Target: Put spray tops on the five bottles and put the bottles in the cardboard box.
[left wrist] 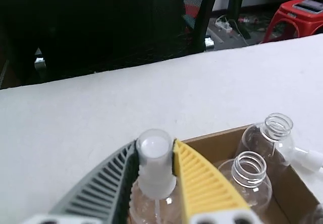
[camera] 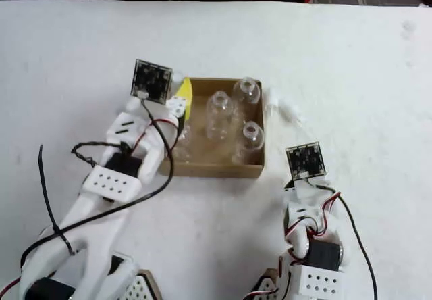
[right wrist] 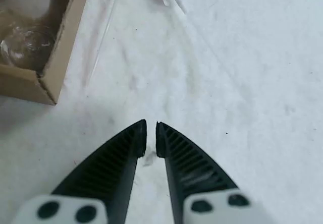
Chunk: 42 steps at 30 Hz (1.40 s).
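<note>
The left claw pinched the spray top of an upright bottle, neck pointing up, in the cardboard box at the middle of the surface. The right claw, pressed almost together and empty, hung toward the near edge. What was possibly a loose top lay beside the box.

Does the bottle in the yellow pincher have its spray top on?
On. A white spray top caps the bottle in the left end effector; the bottle beside it has a bare open neck.
</note>
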Tool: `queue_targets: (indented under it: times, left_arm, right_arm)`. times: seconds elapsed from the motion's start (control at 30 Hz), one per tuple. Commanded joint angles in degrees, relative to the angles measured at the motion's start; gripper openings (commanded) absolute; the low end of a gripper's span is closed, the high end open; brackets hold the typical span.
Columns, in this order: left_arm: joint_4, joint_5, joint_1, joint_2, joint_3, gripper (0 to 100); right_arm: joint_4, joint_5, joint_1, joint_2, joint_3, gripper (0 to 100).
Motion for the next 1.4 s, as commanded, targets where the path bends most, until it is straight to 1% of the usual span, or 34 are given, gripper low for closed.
queue_targets:
  times: [0.0, 1.07, 1.13, 1.27, 1.37]
  left_arm:
    - [-1.1, -0.5, 0.2, -2.9, -0.1, 2]
    - [-1.1, -0.7, -0.1, -3.6, 2.4, 3]
    - [-1.1, -0.4, -0.3, -3.6, 2.4, 6]
    - [-0.9, 1.5, -0.3, -3.6, 2.5, 18]
    - [1.6, 2.4, -0.3, -3.6, 1.3, 18]
  right_arm:
    - [-1.3, 1.1, -0.3, -0.3, 0.5, 1.8]
    - [-1.2, 1.1, -0.2, -0.3, 0.5, 1.8]
    - [-1.2, 1.1, -0.2, -0.3, 0.5, 1.8]
    - [-1.2, 1.1, -0.2, -0.3, 0.5, 1.8]
    - [-1.2, 1.1, -0.2, -0.3, 0.5, 1.8]
